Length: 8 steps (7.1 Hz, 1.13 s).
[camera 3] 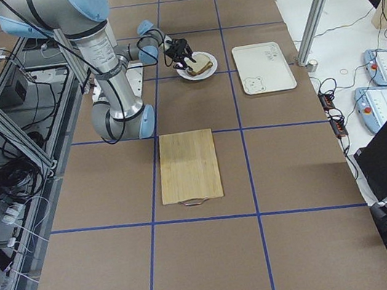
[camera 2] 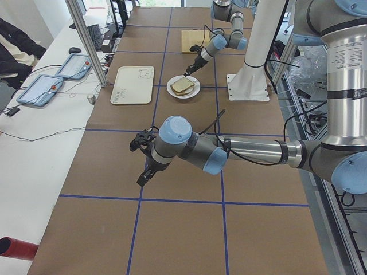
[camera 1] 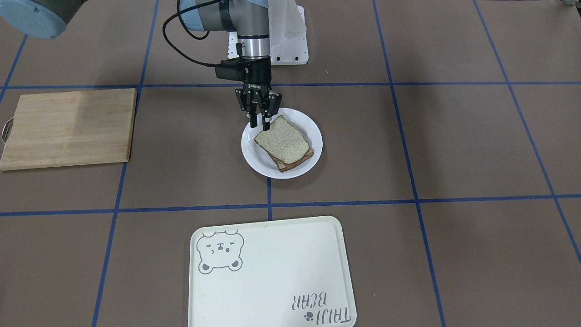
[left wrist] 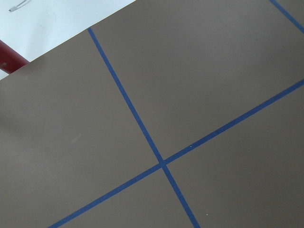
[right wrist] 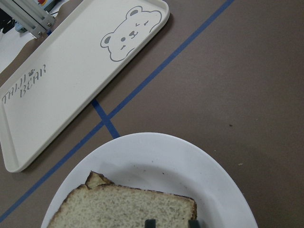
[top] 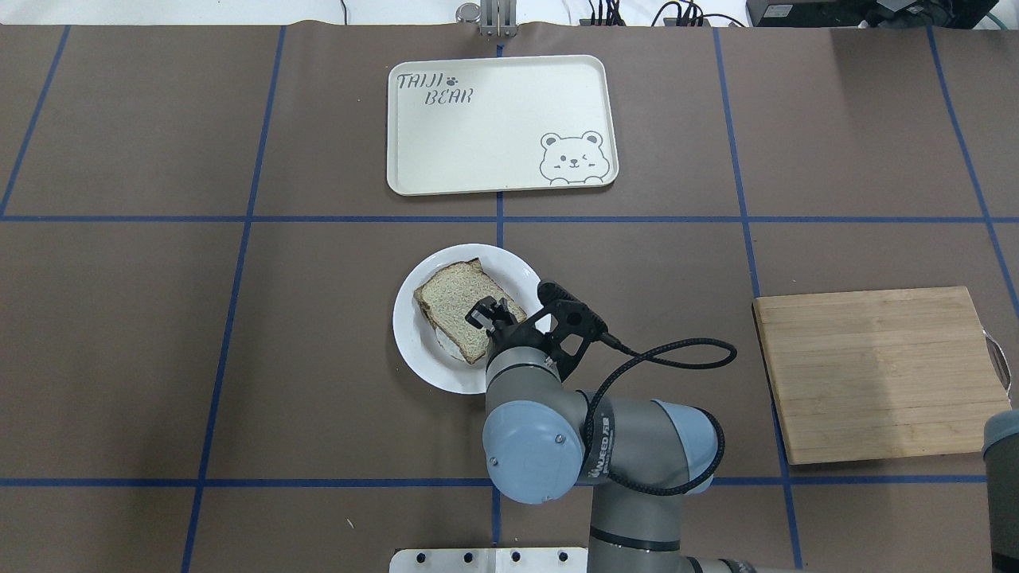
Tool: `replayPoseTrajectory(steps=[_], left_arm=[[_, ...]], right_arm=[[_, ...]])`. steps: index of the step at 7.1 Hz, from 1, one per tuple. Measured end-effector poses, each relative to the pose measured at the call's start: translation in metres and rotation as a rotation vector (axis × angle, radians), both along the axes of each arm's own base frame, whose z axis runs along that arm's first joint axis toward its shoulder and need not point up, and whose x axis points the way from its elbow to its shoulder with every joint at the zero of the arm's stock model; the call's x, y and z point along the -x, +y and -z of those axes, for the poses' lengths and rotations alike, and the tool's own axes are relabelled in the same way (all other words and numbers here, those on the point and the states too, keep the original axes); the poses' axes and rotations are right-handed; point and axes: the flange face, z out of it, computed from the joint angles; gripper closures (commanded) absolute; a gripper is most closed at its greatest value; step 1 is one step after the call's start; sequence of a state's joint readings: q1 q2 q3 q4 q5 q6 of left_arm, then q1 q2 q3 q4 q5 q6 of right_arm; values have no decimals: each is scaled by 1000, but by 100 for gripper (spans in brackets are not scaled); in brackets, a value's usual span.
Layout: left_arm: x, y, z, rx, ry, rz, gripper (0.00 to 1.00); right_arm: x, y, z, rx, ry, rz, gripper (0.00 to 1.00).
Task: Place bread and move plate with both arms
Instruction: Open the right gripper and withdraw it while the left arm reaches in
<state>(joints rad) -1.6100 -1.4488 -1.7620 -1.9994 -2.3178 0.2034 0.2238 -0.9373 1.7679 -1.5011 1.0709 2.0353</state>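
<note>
R pincer (camera 1: 259,128), jaws apart, over bread (camera 1: 283,141) on plate (camera 1: 254,159); tray (camera 1: 272,272), board (camera 1: 68,129) nearby.

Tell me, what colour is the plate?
White and glossy; the plate shows best in the front-facing view.

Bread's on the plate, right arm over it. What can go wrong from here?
1. The bread lies skewed on the lower slice, so it may slide when the plate moves.
2. The right gripper hangs low at the bread's edge, jaws open. Lifting off could snag the slice.
3. The left gripper is far down the table. Two arms at one small plate would risk a clash.
</note>
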Motion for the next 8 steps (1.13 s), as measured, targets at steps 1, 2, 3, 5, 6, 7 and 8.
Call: replayPoseTrajectory(steps=[1,2,3,5,6,7,8], left_arm=[[0,-2,4,6,8,14,2],[-3,-8,12,14,27,30,2],[-16,-16,24,17,66,31,2],[-84,-27,55,52,208,25,2],[-125,-30,77,114,315,58,2],[-163,-29,99,205,435,98,2],[-199,-22,117,300,541,113,2]], right_arm=[[-30,-27,6,0,35,63,0],[-63,-63,5,4,81,136,0],[-98,-102,-3,-2,131,218,0],[-197,-184,-58,-41,276,440,0],[-256,-216,-96,-66,336,556,0],[-314,-240,-132,-94,368,666,0],[-372,-256,-172,-131,389,772,0]])
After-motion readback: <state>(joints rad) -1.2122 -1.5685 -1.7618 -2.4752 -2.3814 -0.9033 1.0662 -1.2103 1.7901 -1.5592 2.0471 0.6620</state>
